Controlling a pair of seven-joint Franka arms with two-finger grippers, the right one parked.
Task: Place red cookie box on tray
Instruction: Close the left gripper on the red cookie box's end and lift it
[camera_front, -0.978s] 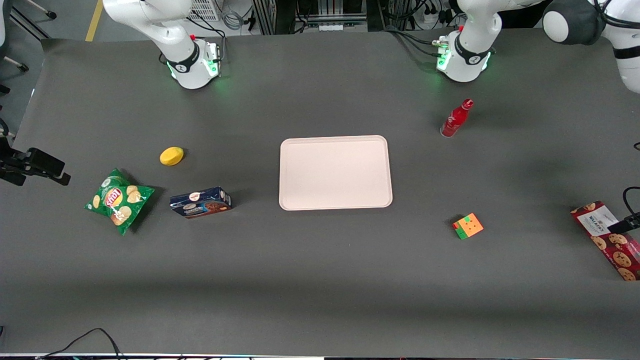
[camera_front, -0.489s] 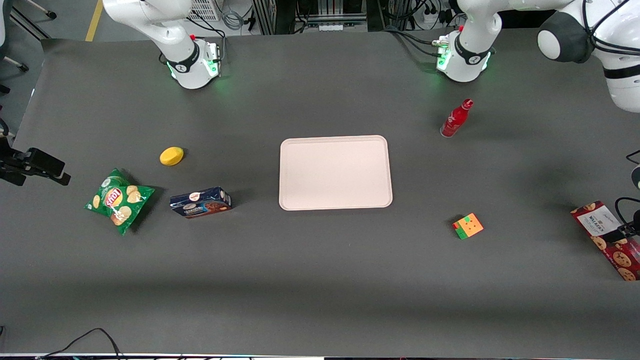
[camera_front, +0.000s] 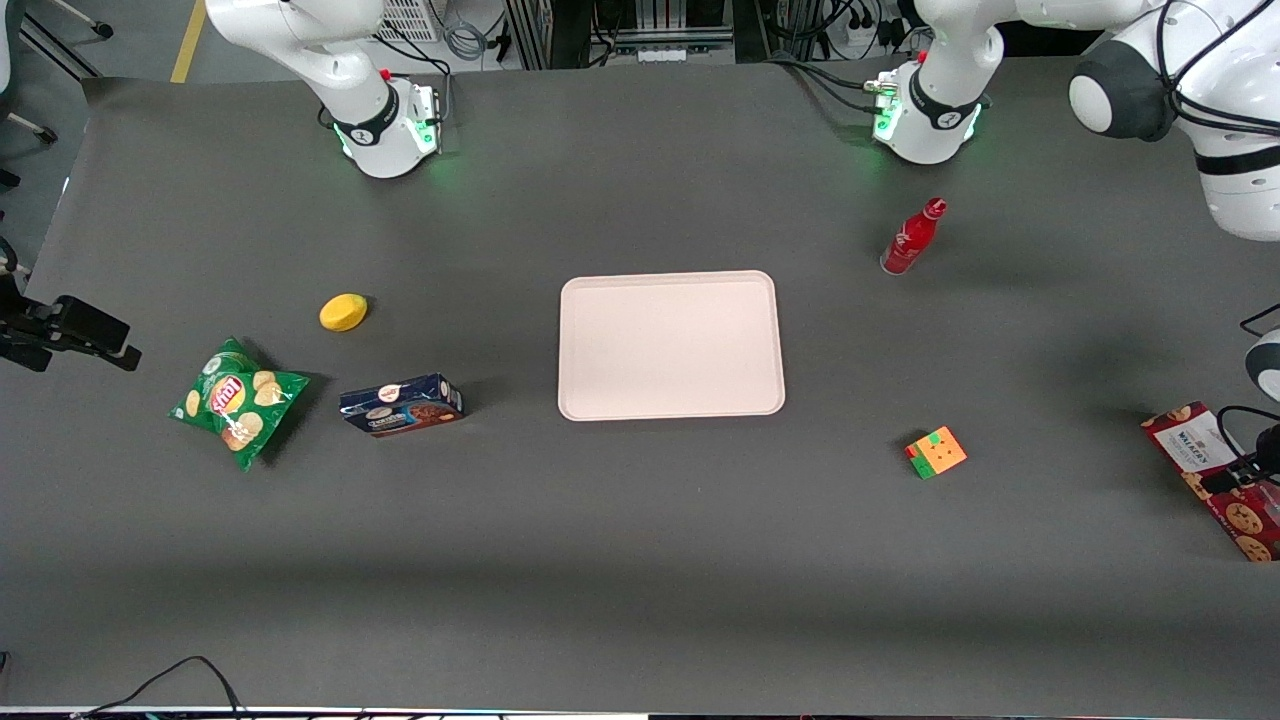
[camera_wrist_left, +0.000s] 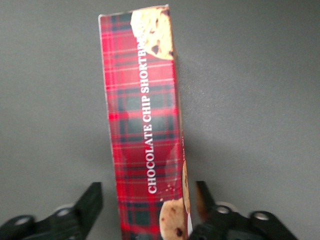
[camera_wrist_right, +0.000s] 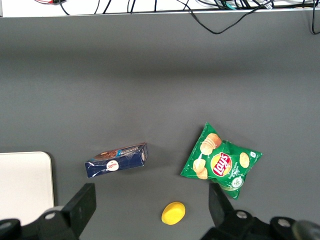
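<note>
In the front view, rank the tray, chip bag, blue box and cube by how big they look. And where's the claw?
1. Tray, clearly largest.
2. Chip bag.
3. Blue box; close to the bag, so that order is unsure.
4. Cube, smallest.

The claw is open, straddling the red box at the working arm's end.

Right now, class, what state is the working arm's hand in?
Hand: open, fingers astride the red cookie box lying on the table, not yet gripping it.
</note>
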